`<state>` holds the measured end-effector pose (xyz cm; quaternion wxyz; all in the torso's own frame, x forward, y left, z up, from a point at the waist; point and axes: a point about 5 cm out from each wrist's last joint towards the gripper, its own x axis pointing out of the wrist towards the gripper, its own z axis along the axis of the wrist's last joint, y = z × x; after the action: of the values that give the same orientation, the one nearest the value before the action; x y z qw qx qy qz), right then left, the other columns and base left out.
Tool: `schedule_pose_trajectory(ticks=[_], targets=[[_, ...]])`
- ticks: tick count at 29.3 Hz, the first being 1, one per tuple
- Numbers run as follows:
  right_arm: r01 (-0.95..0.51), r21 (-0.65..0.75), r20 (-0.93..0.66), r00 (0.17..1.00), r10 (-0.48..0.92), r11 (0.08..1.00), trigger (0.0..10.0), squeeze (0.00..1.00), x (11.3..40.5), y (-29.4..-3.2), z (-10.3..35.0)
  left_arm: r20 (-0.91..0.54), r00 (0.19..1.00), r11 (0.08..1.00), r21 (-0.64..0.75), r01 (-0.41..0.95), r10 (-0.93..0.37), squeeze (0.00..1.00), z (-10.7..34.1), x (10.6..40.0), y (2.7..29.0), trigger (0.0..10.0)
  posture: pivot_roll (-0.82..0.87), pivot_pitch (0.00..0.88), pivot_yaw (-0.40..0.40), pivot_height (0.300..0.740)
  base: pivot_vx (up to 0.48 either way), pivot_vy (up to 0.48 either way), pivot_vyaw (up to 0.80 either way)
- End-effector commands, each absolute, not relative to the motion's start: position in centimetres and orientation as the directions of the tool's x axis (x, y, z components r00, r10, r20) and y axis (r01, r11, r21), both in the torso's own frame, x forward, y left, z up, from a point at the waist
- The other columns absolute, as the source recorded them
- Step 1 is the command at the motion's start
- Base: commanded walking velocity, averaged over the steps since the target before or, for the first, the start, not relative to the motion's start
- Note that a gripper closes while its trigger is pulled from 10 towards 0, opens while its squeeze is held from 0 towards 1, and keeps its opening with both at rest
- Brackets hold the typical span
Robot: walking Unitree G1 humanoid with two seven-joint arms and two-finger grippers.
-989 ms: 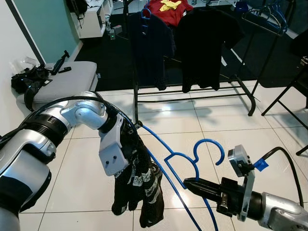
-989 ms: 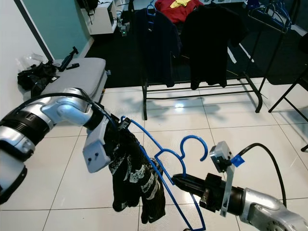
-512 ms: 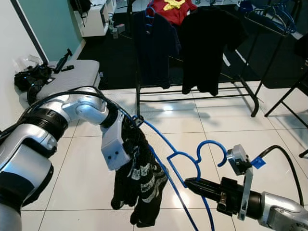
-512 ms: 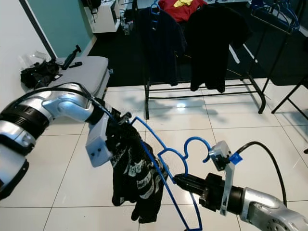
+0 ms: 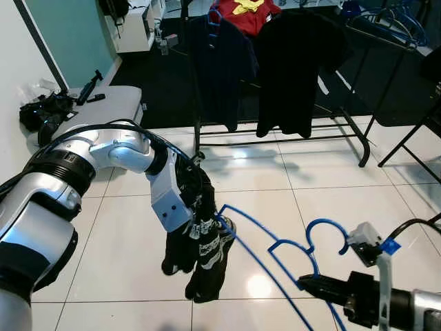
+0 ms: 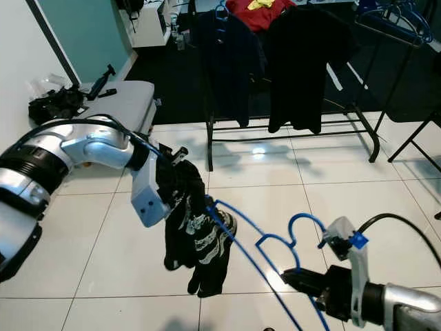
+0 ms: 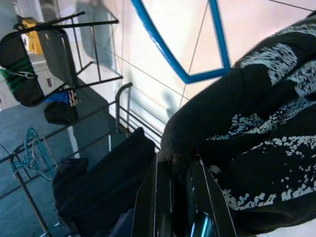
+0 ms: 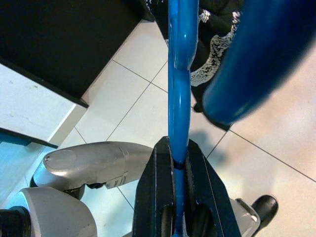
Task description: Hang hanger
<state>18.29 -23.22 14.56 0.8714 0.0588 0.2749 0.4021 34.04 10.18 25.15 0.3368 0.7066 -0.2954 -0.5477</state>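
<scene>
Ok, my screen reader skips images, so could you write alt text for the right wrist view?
The right gripper, jaws closed on a blue hanger that runs straight away from the camera. Beyond it hangs a black garment with white print above white floor tiles, with part of a silver arm nearby.

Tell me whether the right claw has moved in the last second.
Yes. The right claw, clamped on the blue hanger, has dropped lower and drawn back from the clothes rack.
</scene>
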Motion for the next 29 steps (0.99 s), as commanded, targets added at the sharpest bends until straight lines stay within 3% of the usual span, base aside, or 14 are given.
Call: schedule_pose_trajectory(ticks=[1,6,14,19,25,28,29], targets=[[-0.684,0.334,-0.426,0.504,0.751,0.648,10.0,0.0,18.2,-22.7,14.4,-0.534,0.215,-0.561,0.823,-0.091,-0.818,0.0,26.3,33.9,9.9,10.0,-0.07,0.128,0.082,0.74,0.0,0.0,0.0],[-0.696,0.34,-0.427,0.484,0.764,0.632,10.0,0.0,18.2,-22.3,14.3,-0.537,0.16,-0.557,0.82,-0.134,-0.829,0.0,26.1,33.3,9.5,10.0,-0.07,0.128,0.081,0.74,0.0,0.0,0.0],[-0.717,0.362,-0.426,0.441,0.79,0.595,10.0,0.0,18.5,-21.7,13.8,-0.544,-0.061,-0.511,0.816,-0.271,-0.837,0.0,25.3,30.7,7.7,10.0,-0.06,0.124,0.064,0.74,0.0,0.0,0.0],[-0.724,0.37,-0.434,0.419,0.797,0.582,10.0,0.0,18.5,-21.5,13.5,-0.576,-0.149,-0.516,0.799,-0.309,-0.804,0.0,24.3,29.6,7.1,10.0,-0.06,0.121,0.059,0.74,0.0,0.0,0.0],[-0.733,0.368,-0.44,0.405,0.802,0.572,10.0,0.0,18.6,-21.2,13.5,-0.609,-0.167,-0.546,0.779,-0.308,-0.775,0.0,23.3,29.4,6.9,10.0,-0.06,0.119,0.06,0.74,0.0,0.0,0.0],[-0.739,0.364,-0.441,0.399,0.804,0.567,10.0,0.0,18.6,-21.1,13.6,-0.621,-0.156,-0.563,0.771,-0.298,-0.768,0.0,22.9,29.6,6.9,10.0,-0.07,0.117,0.063,0.74,0.0,0.0,0.0],[-0.748,0.357,-0.448,0.388,0.806,0.559,10.0,0.0,18.6,-21.1,13.7,-0.626,-0.116,-0.578,0.766,-0.282,-0.771,0.0,22.9,30.1,6.9,10.0,-0.07,0.116,0.066,0.74,0.0,0.0,0.0]])
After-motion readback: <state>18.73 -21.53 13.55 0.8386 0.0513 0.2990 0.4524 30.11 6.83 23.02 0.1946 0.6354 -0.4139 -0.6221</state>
